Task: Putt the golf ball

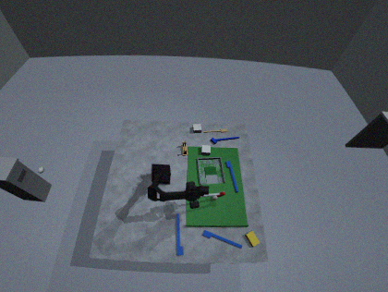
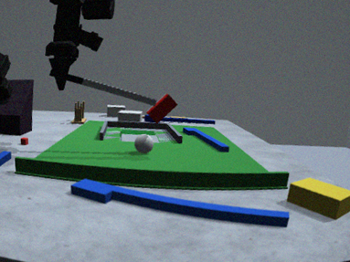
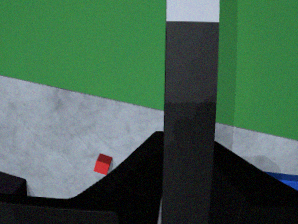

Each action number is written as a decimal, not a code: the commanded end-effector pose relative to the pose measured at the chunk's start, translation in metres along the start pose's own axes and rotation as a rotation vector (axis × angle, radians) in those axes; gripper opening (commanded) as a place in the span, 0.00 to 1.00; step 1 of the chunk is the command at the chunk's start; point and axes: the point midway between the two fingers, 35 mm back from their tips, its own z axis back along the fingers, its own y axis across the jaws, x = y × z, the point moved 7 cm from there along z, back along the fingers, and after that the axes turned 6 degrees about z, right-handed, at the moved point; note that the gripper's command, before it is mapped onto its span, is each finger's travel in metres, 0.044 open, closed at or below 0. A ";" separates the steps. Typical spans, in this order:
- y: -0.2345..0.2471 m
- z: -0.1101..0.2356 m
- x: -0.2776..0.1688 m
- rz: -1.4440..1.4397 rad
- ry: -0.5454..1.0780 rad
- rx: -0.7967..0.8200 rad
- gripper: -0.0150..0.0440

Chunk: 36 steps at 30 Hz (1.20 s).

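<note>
Putter (image 2: 117,92) is in the air, carried by the gripper (image 2: 62,80), whose fingers are pinched tight on the dark end of the shaft. From there the long grey shaft slants down to the red head (image 2: 161,108), which hangs above the middle of the green mat (image 2: 200,160), near the framed raised green (image 2: 172,134).

I think it is a stiff and light stick, so it should not bend. But the hold is far from the head, so the head can swing or turn between the fingers when it strikes. The shaft looks smooth, maybe slippery.

The golf ball (image 2: 144,143) lies on the mat just before the ramp, almost right below the head. It looks hard and will roll easily, so I would expect a soft push is enough.

In the wrist view the shaft (image 3: 192,96) runs straight out from the fingers.
</note>
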 end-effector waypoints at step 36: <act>-0.025 -0.057 -0.025 -0.125 0.014 -0.040 0.25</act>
